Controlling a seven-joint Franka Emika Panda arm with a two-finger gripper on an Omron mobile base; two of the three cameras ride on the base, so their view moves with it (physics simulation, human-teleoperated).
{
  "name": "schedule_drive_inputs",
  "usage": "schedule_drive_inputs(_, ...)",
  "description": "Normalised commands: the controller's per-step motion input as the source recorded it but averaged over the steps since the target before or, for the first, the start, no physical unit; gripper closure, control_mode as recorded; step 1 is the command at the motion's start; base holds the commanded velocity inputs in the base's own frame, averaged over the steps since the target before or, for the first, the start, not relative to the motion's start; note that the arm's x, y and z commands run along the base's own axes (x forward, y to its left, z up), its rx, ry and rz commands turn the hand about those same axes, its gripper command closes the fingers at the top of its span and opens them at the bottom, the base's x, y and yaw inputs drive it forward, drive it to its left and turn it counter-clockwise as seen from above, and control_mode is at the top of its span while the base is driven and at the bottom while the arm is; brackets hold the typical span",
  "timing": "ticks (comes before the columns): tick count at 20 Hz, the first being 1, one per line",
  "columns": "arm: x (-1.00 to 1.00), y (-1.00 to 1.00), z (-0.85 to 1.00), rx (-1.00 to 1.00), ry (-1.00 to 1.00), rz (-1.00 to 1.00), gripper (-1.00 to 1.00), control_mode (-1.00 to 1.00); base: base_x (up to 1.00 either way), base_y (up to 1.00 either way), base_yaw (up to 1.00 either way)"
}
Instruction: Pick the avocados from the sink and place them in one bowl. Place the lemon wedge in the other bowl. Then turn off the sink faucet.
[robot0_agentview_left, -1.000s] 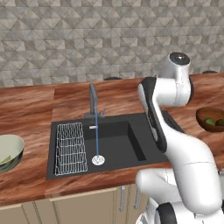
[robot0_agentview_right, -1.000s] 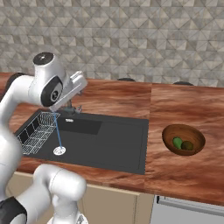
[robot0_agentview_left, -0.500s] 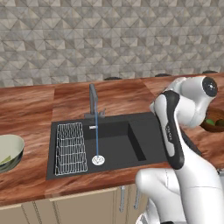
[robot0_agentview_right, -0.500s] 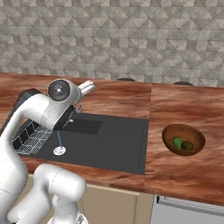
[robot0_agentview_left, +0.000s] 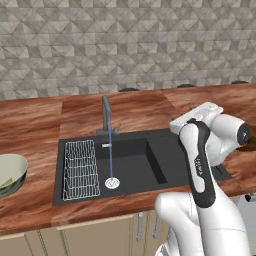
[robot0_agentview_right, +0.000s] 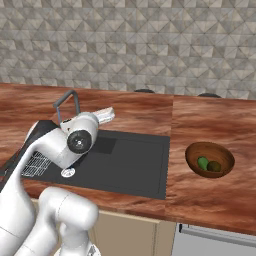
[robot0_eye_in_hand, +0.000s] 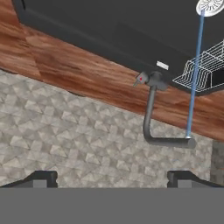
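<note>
Sink faucet (robot0_eye_in_hand: 151, 111) ahead of open gripper (robot0_eye_in_hand: 112, 177)

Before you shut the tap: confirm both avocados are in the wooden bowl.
Yes, the wooden bowl on the counter holds both avocados, one green, one dark.

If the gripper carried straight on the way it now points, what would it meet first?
Probably the tiled back wall, which lies ahead between the open gripper's fingertips. The sink faucet sits off to one side of that line, though depth is hard to judge.
</note>
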Motion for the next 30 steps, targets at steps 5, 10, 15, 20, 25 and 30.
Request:
schedule_drive_inputs(5, 0.00, 0.06, 0.00, 0.32, 0.00, 0.00, -1.00, -1.00, 0.00, 0.00, 0.00)
schedule_drive_inputs(10, 0.00, 0.04, 0.00, 0.19, 0.00, 0.00, -1.00, -1.00, 0.00, 0.00, 0.00)
schedule_drive_inputs(15, 0.00, 0.18, 0.00, -0.02, 0.05, 0.00, -1.00, -1.00, 0.00, 0.00, 0.00)
schedule_drive_inputs(20, 0.00, 0.30, 0.01, -0.26, 0.01, 0.00, -1.00, -1.00, 0.00, 0.00, 0.00)
schedule_drive_inputs(25, 0.11, 0.02, 0.00, -0.31, 0.00, 0.02, -1.00, -1.00, 0.00, 0.00, 0.00)
schedule_drive_inputs(30, 0.20, 0.00, -0.06, -0.06, 0.07, 0.03, -1.00, -1.00, 0.00, 0.00, 0.00)
